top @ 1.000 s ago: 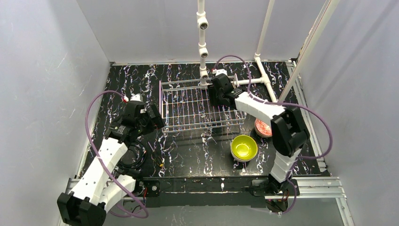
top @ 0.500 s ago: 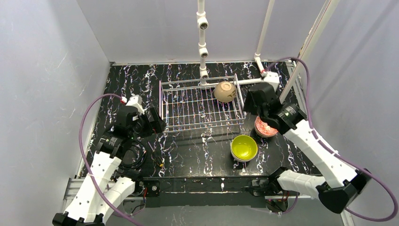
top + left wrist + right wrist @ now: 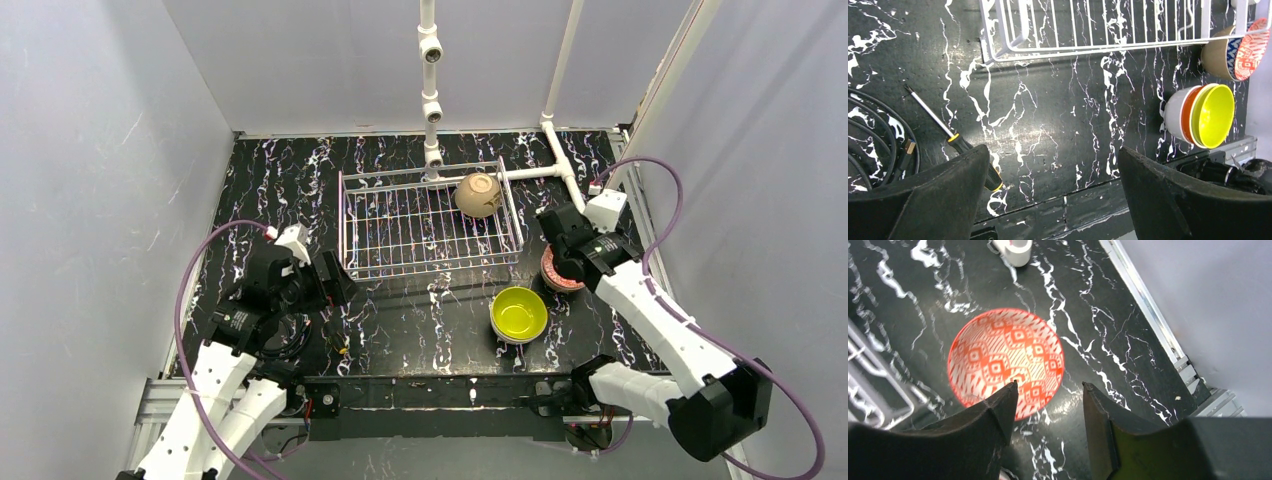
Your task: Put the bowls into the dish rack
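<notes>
Right pincer [image 3: 1049, 387] hangs open over the red-patterned bowl [image 3: 1005, 357] on the desk [image 3: 420, 320] right of the rack [image 3: 400, 230], left pincer [image 3: 1053, 155] open too; a tan bowl [image 3: 479, 194] lies in the rack's far-right corner.

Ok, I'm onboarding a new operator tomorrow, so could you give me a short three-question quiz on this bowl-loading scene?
1. True or false: the tan bowl lies inside the dish rack.
2. What is below the open right hand? A) the orange-patterned bowl B) a spoon C) a mug
3. What colour is the top bowl of the nested stack in front of the rack?
Key: 1 true; 2 A; 3 yellow-green.
</notes>
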